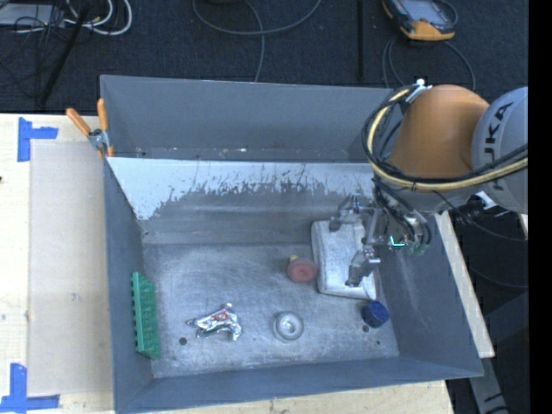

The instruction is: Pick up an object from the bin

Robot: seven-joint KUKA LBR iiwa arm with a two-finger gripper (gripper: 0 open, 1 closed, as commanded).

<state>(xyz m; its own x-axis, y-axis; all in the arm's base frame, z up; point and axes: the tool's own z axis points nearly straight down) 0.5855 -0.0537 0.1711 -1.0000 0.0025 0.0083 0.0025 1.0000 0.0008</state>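
**Currently: gripper positioned over white block, right part of bin**

Presently the gripper (355, 245) stands above the floor of the grey metal bin (259, 132), in its right part, close to the right wall. The arm enters from the right of the camera view.

1. Jaw state: the jaws stand apart. One fingertip lies toward the far end of the white block (330, 250), the other toward its near end.
2. Object below the gripper: a white rectangular block lying flat on the floor, with its right side under the fingers. Contact between fingers and block cannot be determined.
3. Adjacent objects: a small red round piece (301, 271) just beside the block's left edge, and a blue cap (374, 314) near its front right corner.
4. Remaining objects, well apart: a silver round piece (288, 325), a crumpled foil scrap (216, 322), and a green toothed strip (145, 314) along the left wall.
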